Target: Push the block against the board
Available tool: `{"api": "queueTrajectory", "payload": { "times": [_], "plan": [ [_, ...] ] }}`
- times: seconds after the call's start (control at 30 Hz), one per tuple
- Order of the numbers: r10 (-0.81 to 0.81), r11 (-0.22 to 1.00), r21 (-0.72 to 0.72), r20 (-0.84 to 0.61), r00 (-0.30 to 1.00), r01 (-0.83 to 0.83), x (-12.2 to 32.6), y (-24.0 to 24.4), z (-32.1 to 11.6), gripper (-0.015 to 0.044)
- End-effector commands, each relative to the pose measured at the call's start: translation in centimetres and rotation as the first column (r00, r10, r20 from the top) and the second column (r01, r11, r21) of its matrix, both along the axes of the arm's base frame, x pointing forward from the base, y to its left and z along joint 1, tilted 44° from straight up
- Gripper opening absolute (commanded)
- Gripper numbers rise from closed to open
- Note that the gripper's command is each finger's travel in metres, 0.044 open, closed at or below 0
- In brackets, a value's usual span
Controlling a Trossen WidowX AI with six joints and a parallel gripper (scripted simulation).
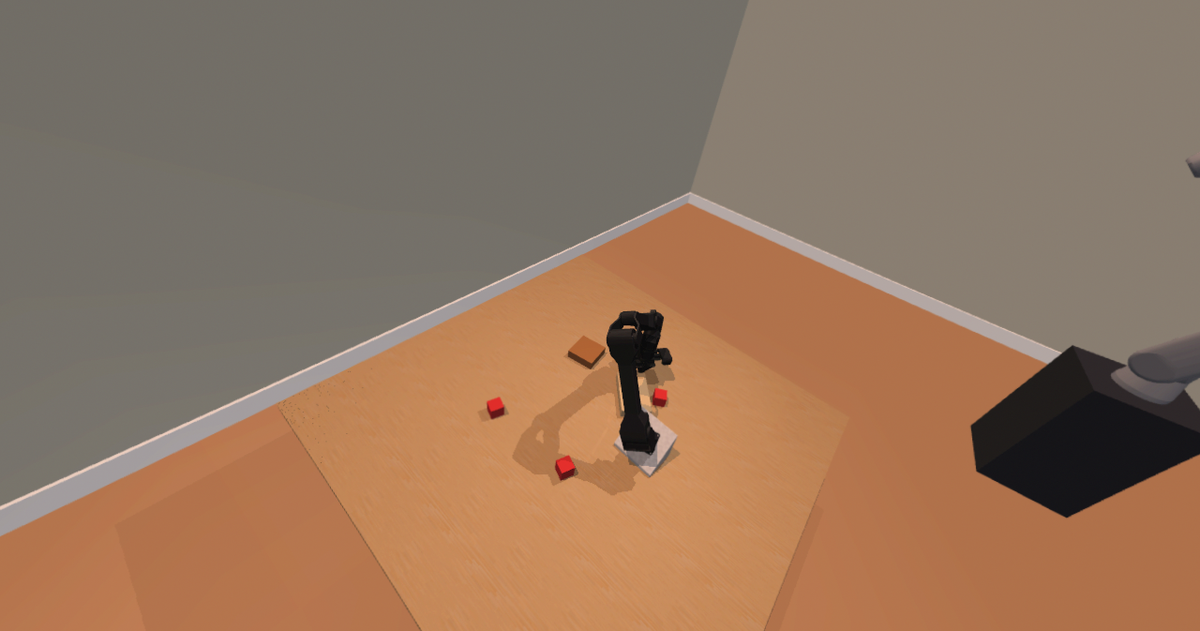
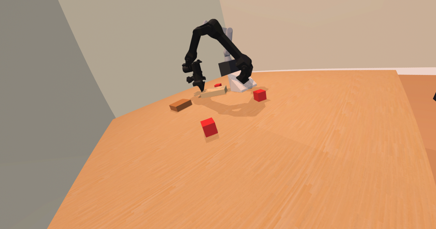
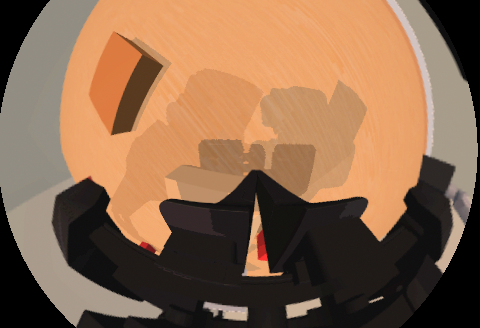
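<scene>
The square block (image 1: pixel 585 350) (image 2: pixel 180 104) (image 3: pixel 115 88) is orange-brown and lies flat. The board (image 2: pixel 213 92) (image 3: pixel 200 183) is long and pale and lies flat between the block and the arm's base, partly hidden by the arm in the top view and by the fingers in the wrist view. Block and board stand apart, with a gap of tabletop between them. My gripper (image 2: pixel 202 91) (image 3: pixel 255 174) is shut and empty, pointing down low at the board's end farther from the base. I cannot tell whether the fingertips touch the board.
One red cube (image 1: pixel 660 397) (image 2: pixel 217 85) is close beside the board. Two other red cubes stand farther off: one (image 1: pixel 496 407) (image 2: pixel 209 127) on the block's side, another (image 1: pixel 564 467) (image 2: pixel 259 95) near the white base (image 1: pixel 667 441) (image 2: pixel 236 86).
</scene>
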State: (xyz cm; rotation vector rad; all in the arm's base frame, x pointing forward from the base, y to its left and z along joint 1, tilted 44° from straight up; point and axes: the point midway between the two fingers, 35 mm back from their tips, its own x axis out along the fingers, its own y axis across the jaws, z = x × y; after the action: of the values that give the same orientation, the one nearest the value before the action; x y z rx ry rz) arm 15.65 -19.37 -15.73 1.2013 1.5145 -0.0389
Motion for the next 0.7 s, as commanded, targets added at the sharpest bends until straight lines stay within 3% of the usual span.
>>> {"api": "queueTrajectory", "payload": {
  "times": [0.0,0.67],
  "plan": [
    [0.013,1.0,0.023,-0.014,1.0,-0.012,-0.8,1.3,0.1,0.0],
    [0.013,1.0,0.024,-0.014,1.0,-0.012,-1.0,1.6,0.3,0.0]
  ]
}}
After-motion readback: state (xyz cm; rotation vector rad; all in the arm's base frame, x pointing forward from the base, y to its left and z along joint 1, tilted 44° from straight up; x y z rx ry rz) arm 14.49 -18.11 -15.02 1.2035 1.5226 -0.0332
